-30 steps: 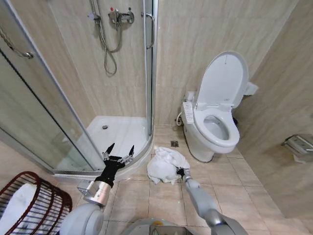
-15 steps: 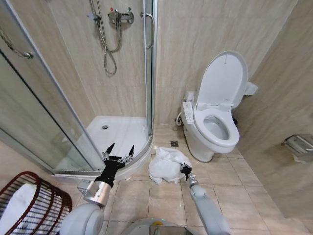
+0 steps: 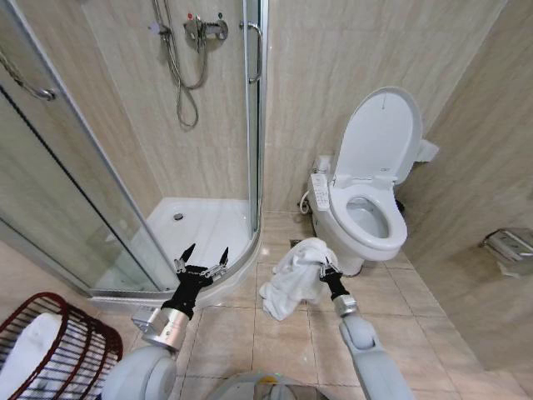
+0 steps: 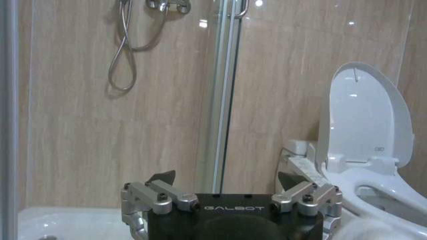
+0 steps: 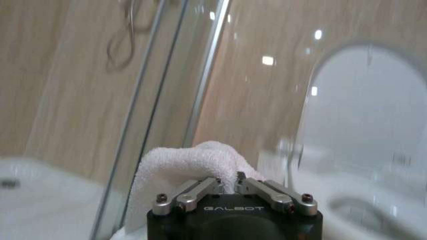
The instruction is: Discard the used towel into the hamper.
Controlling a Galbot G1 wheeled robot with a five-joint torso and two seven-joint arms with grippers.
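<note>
The right tool grips the white towel aloft beside the toilet, the left tool hangs open, so carrying it across to the hamper comes next.

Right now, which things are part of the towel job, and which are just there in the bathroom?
Part of the job:
towel, hanging off the floor
right gripper, shut on the towel
hamper, low at the robot's left, something white inside

Just there:
left gripper, open, by the shower
toilet, lid up
shower hose
</note>
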